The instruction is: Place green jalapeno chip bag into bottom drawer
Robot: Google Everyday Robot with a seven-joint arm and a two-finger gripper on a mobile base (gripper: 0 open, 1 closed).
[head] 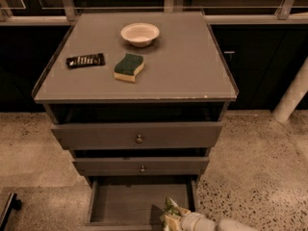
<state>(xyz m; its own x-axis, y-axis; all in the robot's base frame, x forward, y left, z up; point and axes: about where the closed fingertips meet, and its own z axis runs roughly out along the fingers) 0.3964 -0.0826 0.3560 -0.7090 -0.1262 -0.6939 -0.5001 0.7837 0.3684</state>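
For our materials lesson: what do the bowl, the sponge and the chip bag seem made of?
The bowl: pale, smooth, slightly glossy, so glazed ceramic or plastic. The sponge: matte yellow foam under a dark green scouring layer. The green jalapeno chip bag, at the gripper by the front right corner of the bottom drawer: creased and light-catching, likely thin foil or plastic film.

Two knobbed drawers [137,135], one bottom drawer [130,202], one green jalapeno chip bag [170,212], one bowl [139,33], one sponge [129,67], one black bar [85,60], one end effector [182,221] at bottom drawer's front right.
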